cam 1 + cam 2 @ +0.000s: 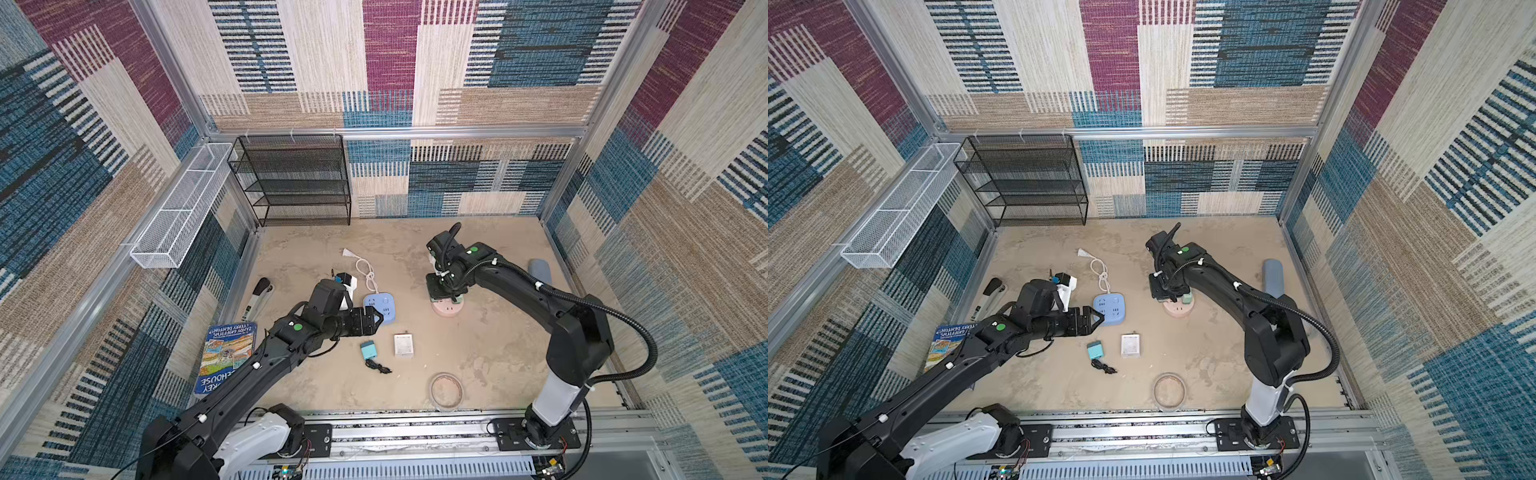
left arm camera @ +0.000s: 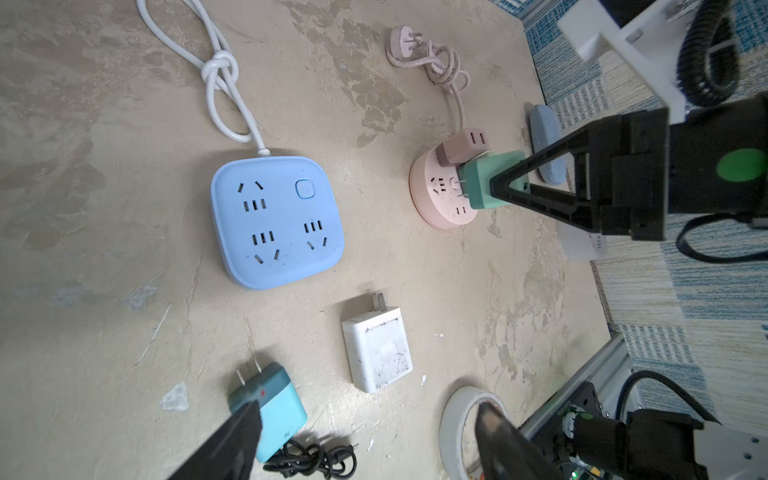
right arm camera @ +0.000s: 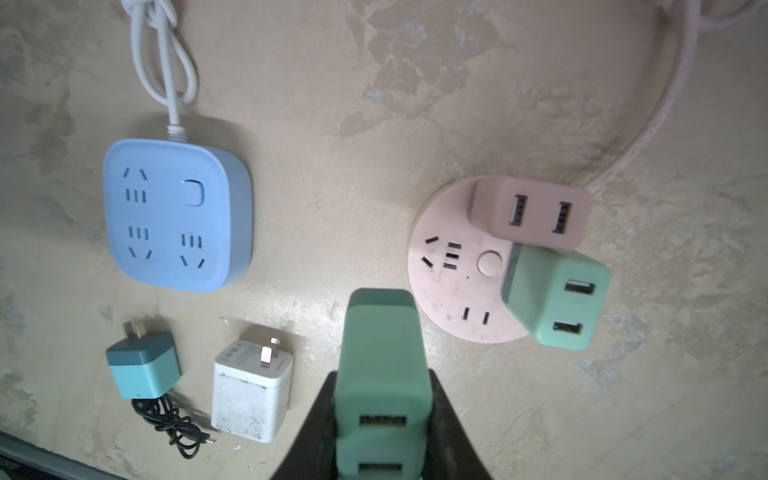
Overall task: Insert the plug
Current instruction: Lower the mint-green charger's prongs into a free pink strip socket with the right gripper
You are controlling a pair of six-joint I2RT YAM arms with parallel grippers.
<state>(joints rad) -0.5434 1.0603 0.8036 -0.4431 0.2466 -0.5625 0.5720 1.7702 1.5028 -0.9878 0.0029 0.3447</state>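
Currently I am in the alignment step: the right gripper [image 3: 381, 376] is clenched on the plug [image 3: 382, 328], a green two-port charger, and carries it just above the pink socket [image 3: 440, 297], prongs toward its face and not yet in any slot. From the left wrist view I can see both prongs [image 2: 460, 195] bare, close over the socket near its round button [image 3: 489, 262], so nothing is seated. Two places on the pink socket are taken: a pink adapter [image 3: 530, 212] sits on it, and a green adapter [image 3: 555, 291] leans at its rim just beside the pink one. What is free, as far as I can tell, is a pair of slots [image 3: 476, 316] near the rim beside the green adapter, and a further group [image 3: 446, 253] across the button from it. The left gripper [image 1: 376, 322] hangs released, jaws wide and holding nothing, well apart from the pink socket and next to the blue socket [image 1: 379, 307]; I judge it has no part in this step. My next move, I think, calls for picking the free pair, turning the wrist until the prongs run parallel with those slots, centring over them, then pressing straight down. Room is tight: the green adapter crowds that pair, so the plug's body could knock it. The pink socket also looks unfastened on the table [image 1: 498, 332], so an off-axis push may slide or tip it rather than seat the prongs.
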